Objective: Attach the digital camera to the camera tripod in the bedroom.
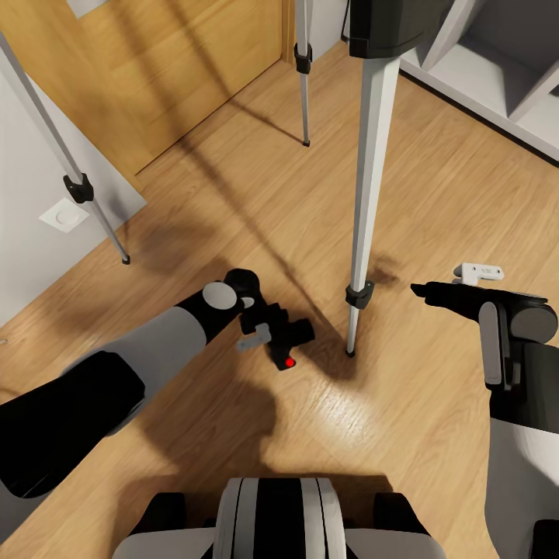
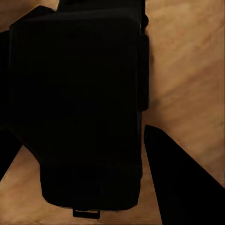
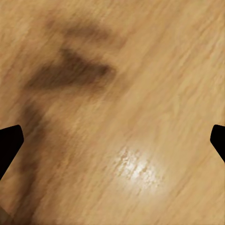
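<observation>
On the bedroom's wood floor (image 1: 435,435), among three legs of one camera tripod (image 1: 371,178), the left gripper (image 1: 260,326) clenches the single digital camera (image 1: 289,341), red dot showing. The right gripper (image 1: 439,295) hangs released, fingertips (image 3: 9,145) wide apart. Lifting the camera carelessly could likely knock the nearest leg and topple the tripod.

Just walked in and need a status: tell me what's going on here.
The robot's left gripper is down at the wood floor around the digital camera, which sits between its fingers; whether it is clamped I can't tell. The camera tripod stands just beyond. The right gripper hovers open, holding nothing. The camera isn't mounted yet.
</observation>
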Controlling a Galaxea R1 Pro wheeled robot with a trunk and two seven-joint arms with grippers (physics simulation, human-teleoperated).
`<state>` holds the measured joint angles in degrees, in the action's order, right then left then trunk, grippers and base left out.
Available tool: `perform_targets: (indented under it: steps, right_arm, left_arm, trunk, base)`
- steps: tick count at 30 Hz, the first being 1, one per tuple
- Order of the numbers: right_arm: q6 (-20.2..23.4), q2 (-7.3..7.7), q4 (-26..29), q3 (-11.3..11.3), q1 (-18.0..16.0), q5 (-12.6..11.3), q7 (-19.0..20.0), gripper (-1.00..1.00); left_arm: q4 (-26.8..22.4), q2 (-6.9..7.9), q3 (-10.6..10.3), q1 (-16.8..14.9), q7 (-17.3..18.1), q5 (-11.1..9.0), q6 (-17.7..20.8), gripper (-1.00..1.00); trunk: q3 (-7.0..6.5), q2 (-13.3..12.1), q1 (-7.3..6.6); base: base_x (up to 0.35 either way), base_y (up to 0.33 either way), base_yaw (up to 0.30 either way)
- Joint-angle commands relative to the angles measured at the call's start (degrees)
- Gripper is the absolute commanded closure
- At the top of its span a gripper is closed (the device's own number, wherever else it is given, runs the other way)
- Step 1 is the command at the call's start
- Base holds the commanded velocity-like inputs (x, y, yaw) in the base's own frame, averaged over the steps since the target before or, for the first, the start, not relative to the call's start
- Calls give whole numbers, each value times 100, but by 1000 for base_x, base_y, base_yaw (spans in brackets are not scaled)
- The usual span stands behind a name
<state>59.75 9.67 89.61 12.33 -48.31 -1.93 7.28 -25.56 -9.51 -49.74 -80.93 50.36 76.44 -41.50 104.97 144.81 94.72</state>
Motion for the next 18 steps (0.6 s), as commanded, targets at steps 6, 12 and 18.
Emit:
perform_targets:
  steps: [6,12,18]
  right_arm:
    - [25,0,4,6,-3,-16,11,-100]
    - [25,0,4,6,-3,-12,11,-100]
    - [25,0,4,6,-3,-11,11,-100]
  left_arm:
    - [-458,27,305,-8,91,20,-12,100]
    - [-1067,47,1259,3,440,31,8,100]
    - [-1430,71,2177,17,651,61,14,100]
  trunk:
    - [3,1,-1]
    - [3,1,-1]
    - [3,1,-1]
  base:
    - [0,0,0]
    - [0,0,0]
    - [0,0,0]
